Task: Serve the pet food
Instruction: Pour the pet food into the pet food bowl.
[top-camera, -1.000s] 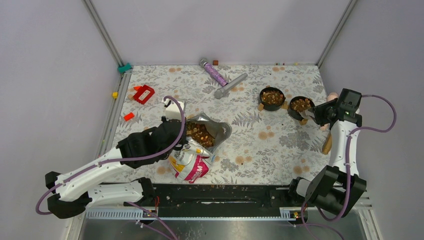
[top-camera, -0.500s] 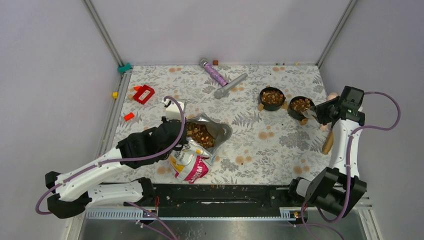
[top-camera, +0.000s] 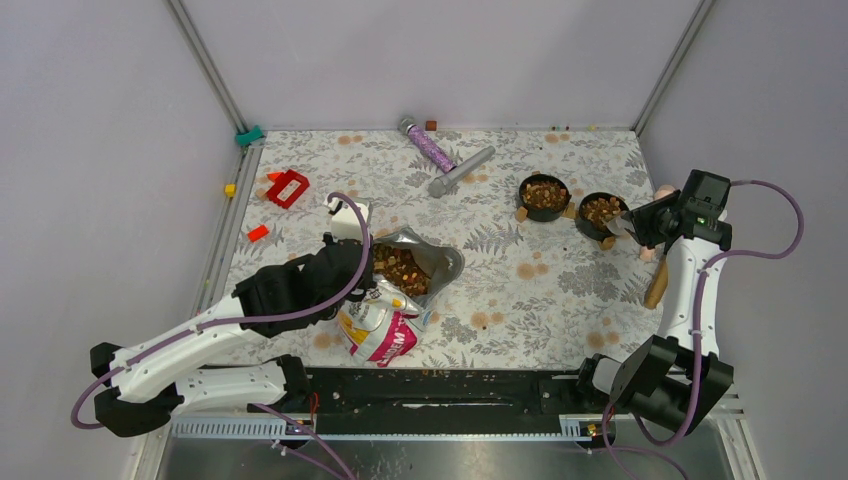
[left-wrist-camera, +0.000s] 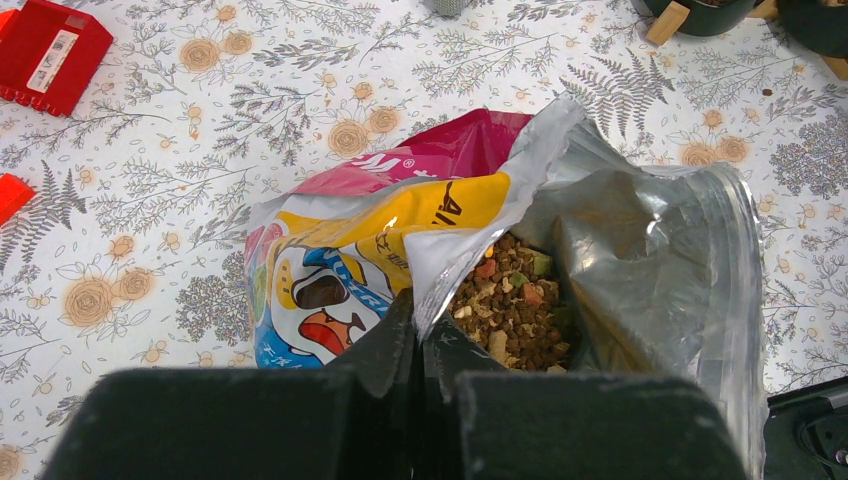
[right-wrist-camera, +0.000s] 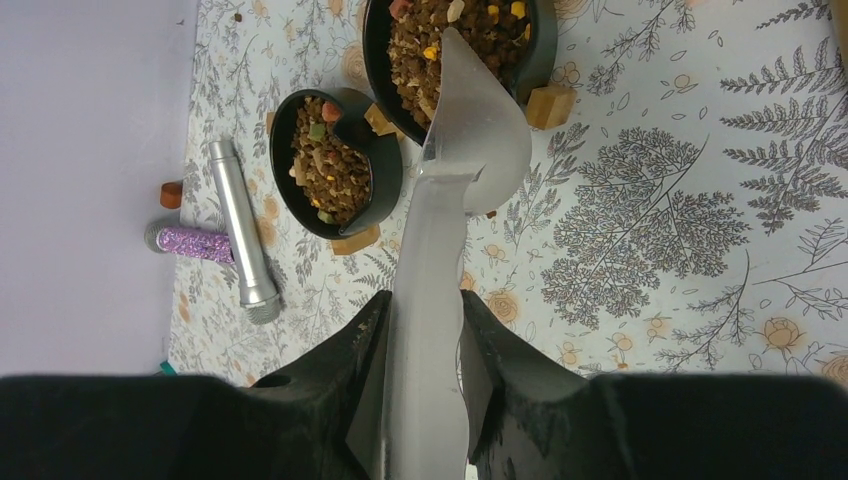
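Kibble (left-wrist-camera: 510, 310), brown and tan with a few green and orange bits, fills the open mouth of a glossy yellow, white and magenta bag (left-wrist-camera: 340, 250) that sits slumped on the near-left part of the floral bench (top-camera: 520, 300). The bag's silver lining is spread wide. The left end effector (left-wrist-camera: 418, 340) is closed tight on the bag's rim, pinching the edge where the printed side meets the lining, right beside the food.

More kibble fills two round black bowls at the far right of the bench. They sit close together and are propped on small wooden blocks (right-wrist-camera: 551, 105). The right end effector (right-wrist-camera: 425, 320) grips the handle of a translucent whitish scoop (right-wrist-camera: 470, 140), with a finger pressed on each side of it. The scoop's blade reaches over the rim of the right-hand bowl (right-wrist-camera: 540, 50), and its tip lies above the food there. The left-hand bowl (right-wrist-camera: 385, 170) sits just beside the blade.

Farther back, a silver tube (top-camera: 461, 171) and a purple glittery tube (top-camera: 428, 146) lie touching at an angle. A red piece (top-camera: 288, 187) lies near the bench's left edge.
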